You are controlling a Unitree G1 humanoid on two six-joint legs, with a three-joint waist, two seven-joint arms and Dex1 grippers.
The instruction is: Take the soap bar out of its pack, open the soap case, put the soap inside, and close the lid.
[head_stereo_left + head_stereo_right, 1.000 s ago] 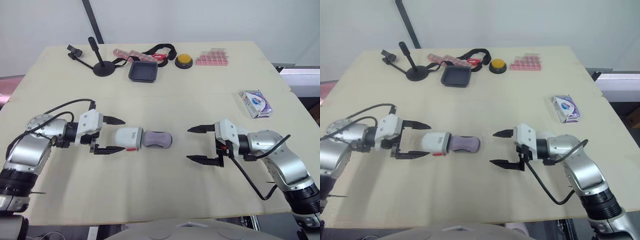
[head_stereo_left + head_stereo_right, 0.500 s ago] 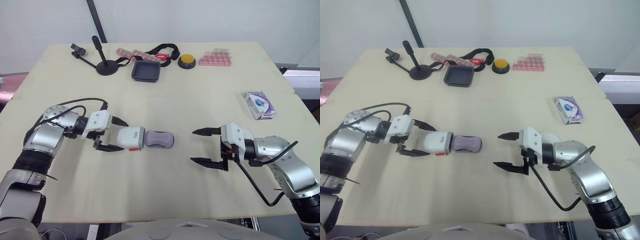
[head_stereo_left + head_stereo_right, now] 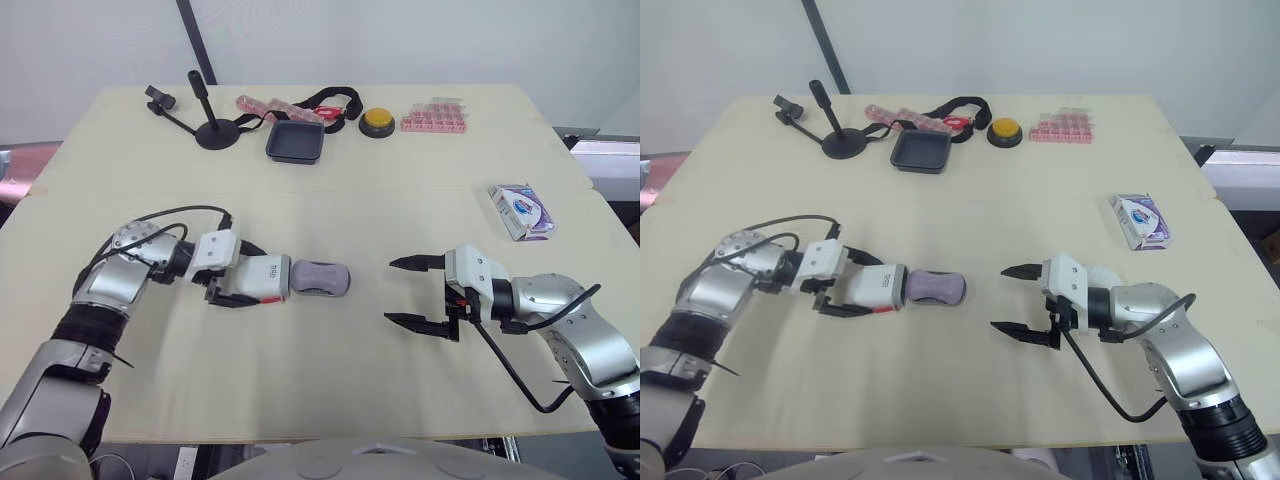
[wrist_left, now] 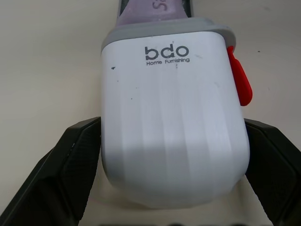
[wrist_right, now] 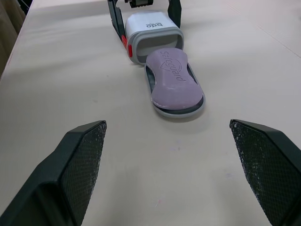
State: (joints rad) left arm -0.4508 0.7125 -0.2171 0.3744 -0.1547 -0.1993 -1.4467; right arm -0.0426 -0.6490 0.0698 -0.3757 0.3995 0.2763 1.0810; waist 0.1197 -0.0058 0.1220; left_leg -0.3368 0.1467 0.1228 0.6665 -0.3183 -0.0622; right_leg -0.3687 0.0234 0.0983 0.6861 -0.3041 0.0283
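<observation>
Now the left gripper [image 3: 258, 277] hugs the white soap case [image 4: 174, 117], maybe squeezing it. Purple soap [image 5: 175, 82] sits just outside it. The right gripper [image 3: 390, 290] stands wide open.

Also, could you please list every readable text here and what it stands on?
"bdo": on the white soap case.
"Home Furnishing": just below it, same case.
"Safeguard": embossed on the purple soap bar.
Print on the soap pack: too small to read.

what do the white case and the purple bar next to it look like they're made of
White case: likely hard plastic, a smooth satin shell with a printed logo. Purple bar: looks like solid soap, a matte waxy surface with pressed lettering.
</observation>
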